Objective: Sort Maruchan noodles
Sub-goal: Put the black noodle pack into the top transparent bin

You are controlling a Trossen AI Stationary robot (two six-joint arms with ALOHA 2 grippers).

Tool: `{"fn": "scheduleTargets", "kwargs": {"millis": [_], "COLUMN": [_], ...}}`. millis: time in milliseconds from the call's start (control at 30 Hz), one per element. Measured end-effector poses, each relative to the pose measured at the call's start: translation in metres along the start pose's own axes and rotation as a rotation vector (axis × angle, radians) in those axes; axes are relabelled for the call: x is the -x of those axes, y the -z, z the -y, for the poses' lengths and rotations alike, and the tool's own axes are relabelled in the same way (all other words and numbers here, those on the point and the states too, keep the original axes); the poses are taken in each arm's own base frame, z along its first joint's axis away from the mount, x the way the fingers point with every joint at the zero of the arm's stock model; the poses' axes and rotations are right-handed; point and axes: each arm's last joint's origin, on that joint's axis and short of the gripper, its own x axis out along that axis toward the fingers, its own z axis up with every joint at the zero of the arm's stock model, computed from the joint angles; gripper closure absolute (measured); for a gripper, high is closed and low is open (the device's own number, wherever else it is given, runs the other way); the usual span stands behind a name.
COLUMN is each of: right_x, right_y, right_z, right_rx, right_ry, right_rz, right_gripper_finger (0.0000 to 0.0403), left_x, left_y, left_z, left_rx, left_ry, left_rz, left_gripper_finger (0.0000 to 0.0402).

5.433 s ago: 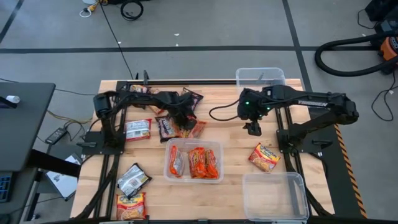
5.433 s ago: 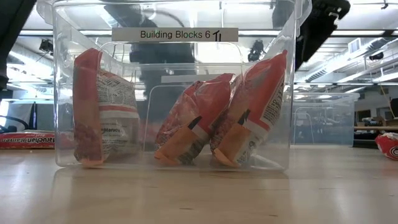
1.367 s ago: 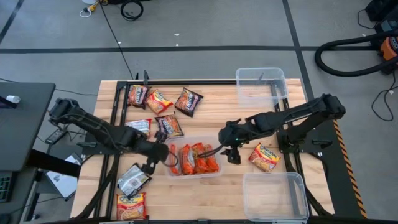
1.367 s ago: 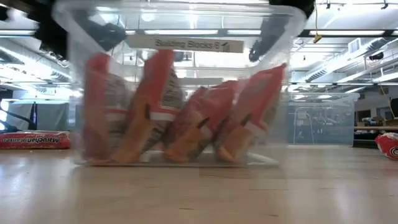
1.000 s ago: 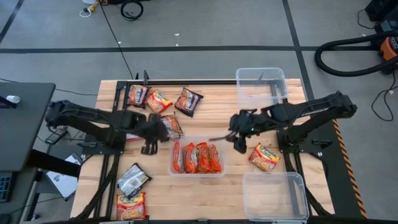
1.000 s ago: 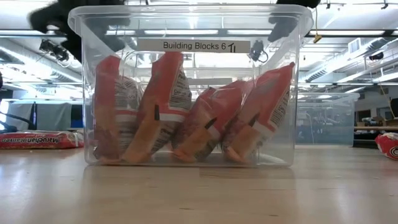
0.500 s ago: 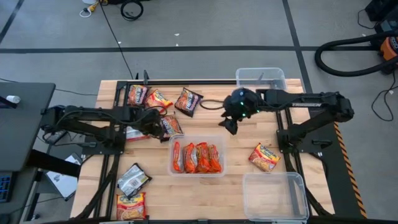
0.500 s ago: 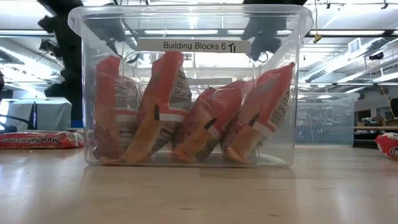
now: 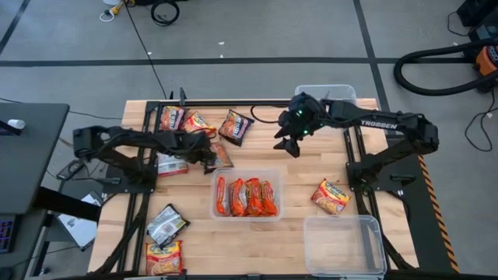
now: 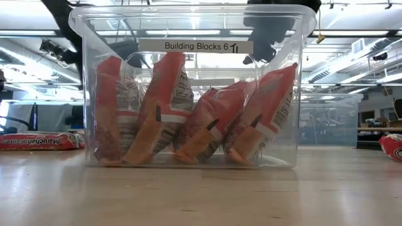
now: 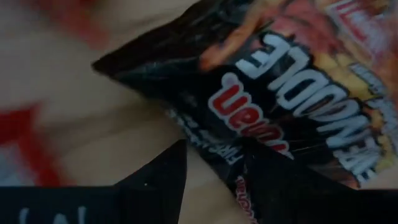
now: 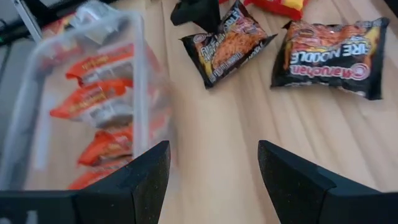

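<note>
A dark brown Maruchan packet lies flat on the table just beyond the centre bin's far left corner. My left gripper is low over its corner, open, one finger above the wrapper and one above bare wood. My right gripper hangs open and empty above the table beyond the bin's far right corner. The clear centre bin holds several orange-red packets standing on edge. More packets lie flat along the far left. My left gripper comes down steeply from the table's left over the dark packet's corner, its fingers straddling the wrapper's edge. I cannot tell whether either finger touches the wrapper. The packet lies flat on the wood.
A silver-white packet lies under my left arm. Another silver one and a yellow-red one lie at the near left, and one packet at the right. Empty clear bins stand at the far right and near right.
My left gripper has gone from beside the centre bin's left end toward the far edge and down onto the dark packet, rolling its wrist. My right gripper has swung from the bin's right side toward the far edge, staying high. The bin has shifted slightly and gained a packet.
</note>
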Motion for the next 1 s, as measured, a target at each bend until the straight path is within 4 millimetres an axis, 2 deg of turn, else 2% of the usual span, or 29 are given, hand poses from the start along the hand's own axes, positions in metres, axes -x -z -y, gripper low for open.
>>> {"fn": "scheduleTargets", "kwargs": {"millis": [100, 300, 400, 467, 567, 733, 867, 1000], "right_x": [0.002, 0.005, 0.007, 0.008, 0.01, 0.012, 0.009, 0.008], "right_y": [0.002, 0.005, 0.006, 0.009, 0.012, 0.015, 0.02, 0.023], "right_z": [0.006, 0.014, 0.018, 0.021, 0.026, 0.033, 0.038, 0.04], "right_rx": [0.036, 0.117, 0.116, 0.098, 0.073, 0.079, 0.127, 0.169], "right_ry": [0.018, 0.039, 0.045, 0.051, 0.075, 0.088, 0.09, 0.094], "right_rz": [-0.023, -0.044, -0.057, -0.077, -0.106, -0.121, -0.132, -0.139], "right_gripper_finger": [0.0155, 0.0155, 0.0155, 0.0155, 0.0155, 0.0154, 0.0155, 0.0155], "left_x": [-0.007, 0.019, 0.037, 0.046, 0.047, 0.031, 0.01, -0.018], "left_y": [-0.018, -0.064, -0.087, -0.096, -0.094, -0.078, -0.076, -0.078], "left_z": [0.014, 0.043, 0.049, 0.045, 0.032, 0.023, 0.023, 0.019], "left_rx": [-0.072, -0.337, -0.305, -0.165, 0.081, 0.277, 0.308, 0.287], "left_ry": [0.077, 0.096, 0.125, 0.097, 0.067, 0.085, 0.134, 0.086], "left_rz": [0.098, 0.34, 0.308, 0.223, 0.062, -0.043, 0.028, 0.022], "left_gripper_finger": [0.0233, 0.0233, 0.0233, 0.0233, 0.0233, 0.0227, 0.0224, 0.0224]}}
